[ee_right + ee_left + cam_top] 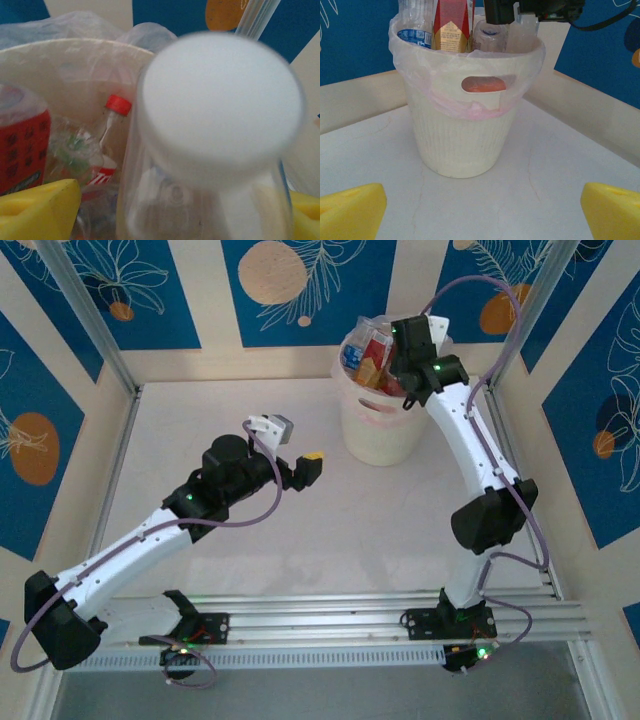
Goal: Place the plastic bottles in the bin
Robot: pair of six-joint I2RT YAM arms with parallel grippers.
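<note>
Clear bottle, blurred end toward the lens, stands lengthwise into the bin between the right gripper fingers.
These are spread, the left one off it; the left gripper is wide, empty and well apart.

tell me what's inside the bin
A red carton and clear bottles, one with a blue label, fill the bin, tops above its rim; a bottle with a red cap leans lower inside. Their lower parts and the bottom are hidden by the wall.
</note>
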